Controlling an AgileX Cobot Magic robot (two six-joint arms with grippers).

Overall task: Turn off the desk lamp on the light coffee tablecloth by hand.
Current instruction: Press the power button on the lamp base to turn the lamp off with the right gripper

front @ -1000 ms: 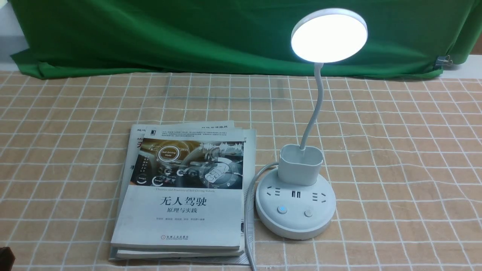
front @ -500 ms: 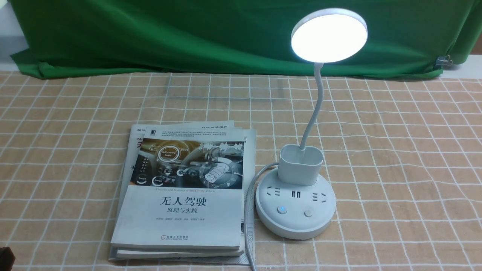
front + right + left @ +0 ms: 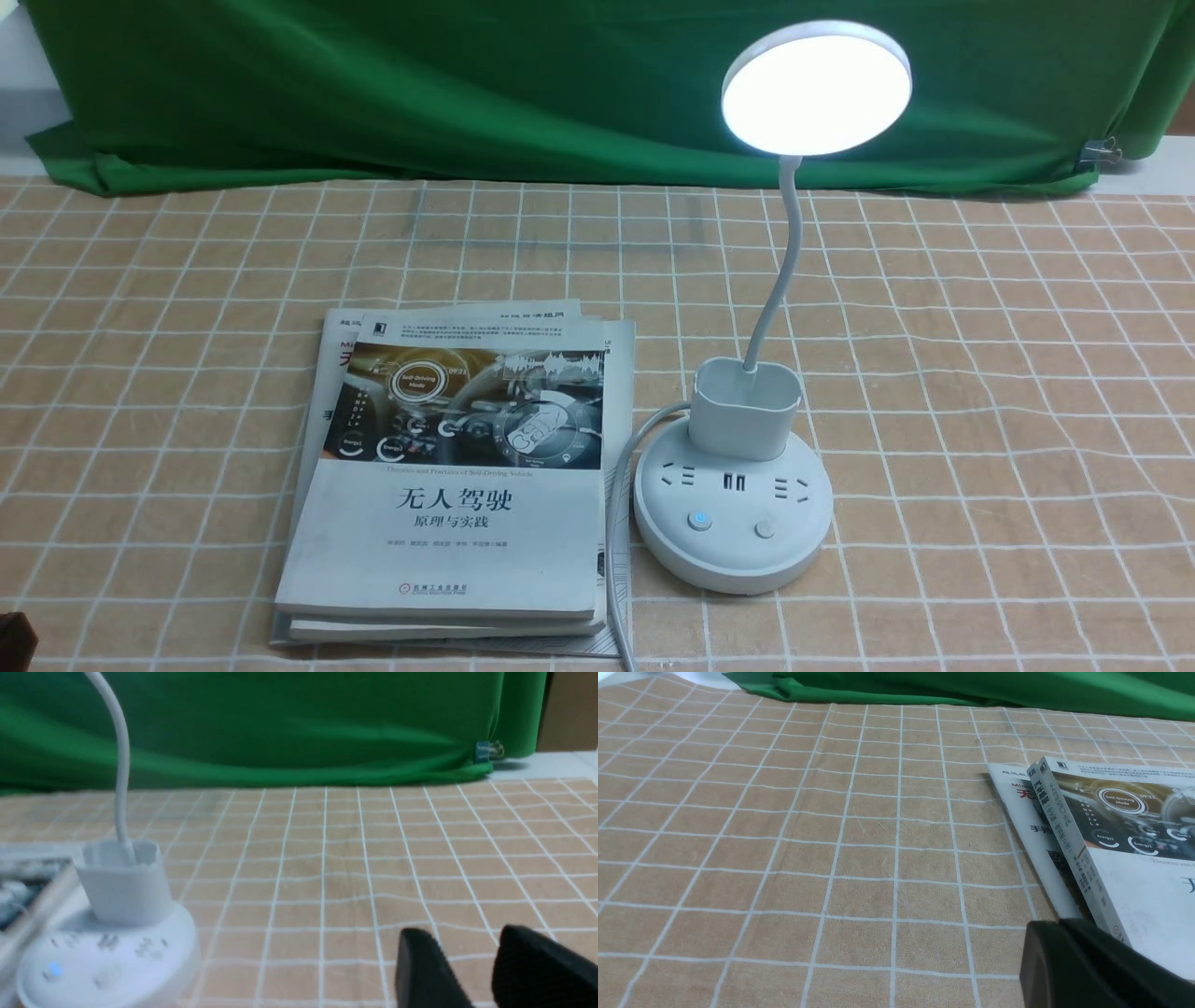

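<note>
The white desk lamp (image 3: 733, 523) stands on the light coffee tablecloth (image 3: 980, 373), right of centre, and its disc head (image 3: 816, 89) glows. On its round base the left button (image 3: 698, 520) is lit blue, and a plain one (image 3: 765, 529) sits beside it. In the right wrist view my right gripper (image 3: 465, 933) is open and empty, well above the cloth, well to the side of the lamp base (image 3: 107, 952). My left gripper (image 3: 1057, 926) shows as one dark mass with its fingers together, beside the books. Neither gripper touches the lamp.
A stack of books (image 3: 457, 485) lies just left of the lamp base, with the white cord (image 3: 616, 504) running down between them. Behind the table hangs a green backdrop (image 3: 420, 84), held by a clip (image 3: 1102, 149) at the far right.
</note>
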